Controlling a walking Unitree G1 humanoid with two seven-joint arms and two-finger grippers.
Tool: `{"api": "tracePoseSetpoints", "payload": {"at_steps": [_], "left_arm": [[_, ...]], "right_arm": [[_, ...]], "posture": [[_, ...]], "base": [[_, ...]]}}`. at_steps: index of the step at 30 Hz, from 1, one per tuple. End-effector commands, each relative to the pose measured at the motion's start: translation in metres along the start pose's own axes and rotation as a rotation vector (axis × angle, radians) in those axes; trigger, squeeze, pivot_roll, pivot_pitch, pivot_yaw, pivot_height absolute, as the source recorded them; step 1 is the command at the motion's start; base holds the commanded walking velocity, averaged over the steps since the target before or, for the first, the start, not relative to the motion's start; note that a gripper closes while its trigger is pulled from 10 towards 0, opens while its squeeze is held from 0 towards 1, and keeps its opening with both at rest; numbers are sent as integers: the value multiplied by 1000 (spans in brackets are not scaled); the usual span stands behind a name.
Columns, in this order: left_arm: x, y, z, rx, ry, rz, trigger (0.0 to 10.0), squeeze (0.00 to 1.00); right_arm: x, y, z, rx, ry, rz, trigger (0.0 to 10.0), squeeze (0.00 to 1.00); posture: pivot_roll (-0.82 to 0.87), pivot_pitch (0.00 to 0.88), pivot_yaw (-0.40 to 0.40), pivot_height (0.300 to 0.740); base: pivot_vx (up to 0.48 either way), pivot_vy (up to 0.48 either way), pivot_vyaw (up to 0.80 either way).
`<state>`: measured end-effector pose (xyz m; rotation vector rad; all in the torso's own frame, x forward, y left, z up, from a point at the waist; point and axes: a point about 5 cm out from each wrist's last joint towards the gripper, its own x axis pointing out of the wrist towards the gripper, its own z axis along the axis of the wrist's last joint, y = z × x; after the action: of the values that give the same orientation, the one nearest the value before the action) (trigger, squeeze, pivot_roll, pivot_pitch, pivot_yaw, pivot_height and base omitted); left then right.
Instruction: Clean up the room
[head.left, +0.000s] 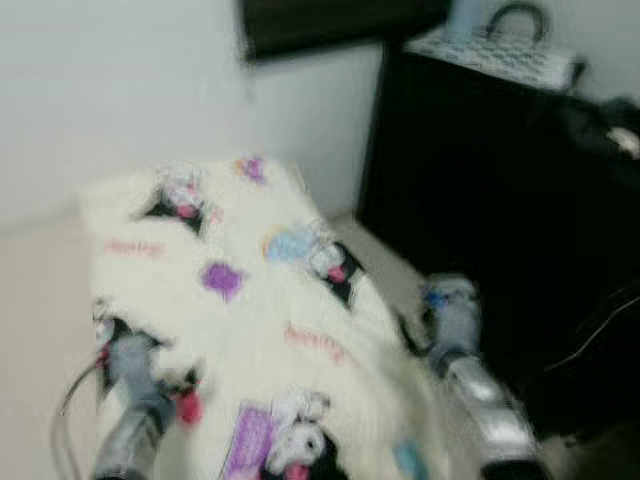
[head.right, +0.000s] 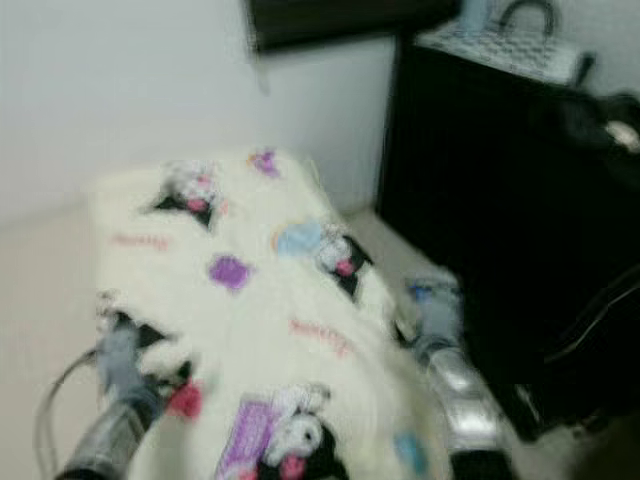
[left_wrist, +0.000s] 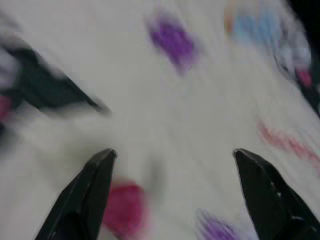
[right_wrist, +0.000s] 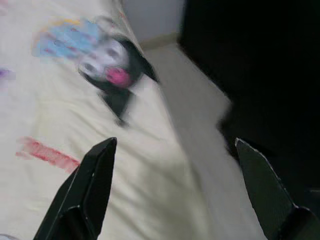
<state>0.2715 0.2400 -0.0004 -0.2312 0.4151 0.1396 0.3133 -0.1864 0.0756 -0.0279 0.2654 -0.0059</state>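
Note:
A fluffy cream blanket (head.left: 250, 300) printed with cartoon figures, purple patches and pink lettering is spread out in front of me, blurred by motion. My left gripper (head.left: 120, 345) is at the blanket's left edge, held above the fleece. In the left wrist view its fingers (left_wrist: 95, 175) stand wide apart, the gripper (left_wrist: 172, 152) open over the fabric. My right gripper (head.left: 445, 295) is at the blanket's right edge. It is also open (right_wrist: 175, 142), with the blanket's edge and bare floor beyond its fingers (right_wrist: 95, 170).
A tall black cabinet (head.left: 480, 180) stands close on the right, with a patterned bag (head.left: 500, 50) on top. A dark panel (head.left: 330, 20) hangs on the white wall behind. Pale floor (head.left: 40, 300) lies to the left. A cable (head.left: 65, 410) loops by my left arm.

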Motion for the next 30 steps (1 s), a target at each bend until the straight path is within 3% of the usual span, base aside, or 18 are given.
{"api": "tracePoseSetpoints", "payload": {"at_steps": [1,11,14,18,26,30], "left_arm": [[-15,13,-34,14,126,48,10000,0],[-26,13,-57,126,217,-1,10000,0],[-38,18,-78,228,313,-4,10000,0],[-48,23,-92,278,381,6,10000,0],[-64,29,-114,332,518,41,10000,0],[-70,29,-124,346,579,55,10000,0]], "right_arm": [[-4,11,-16,-21,47,41,10000,0],[-5,14,-27,-28,74,57,10000,0],[-6,11,-36,-20,100,41,10000,0],[-7,8,-47,-19,137,26,10000,0],[-9,4,-70,-35,221,1,10000,0],[-11,-3,-83,-87,279,-28,10000,0]], "posture": [[-186,92,16,735],[-183,93,18,735],[-183,95,20,735],[-182,95,22,735],[-176,89,27,735],[-181,84,30,735]], "base": [[-480,0,0],[0,0,0],[0,0,0],[0,0,0],[0,0,0],[-429,0,0]]}}
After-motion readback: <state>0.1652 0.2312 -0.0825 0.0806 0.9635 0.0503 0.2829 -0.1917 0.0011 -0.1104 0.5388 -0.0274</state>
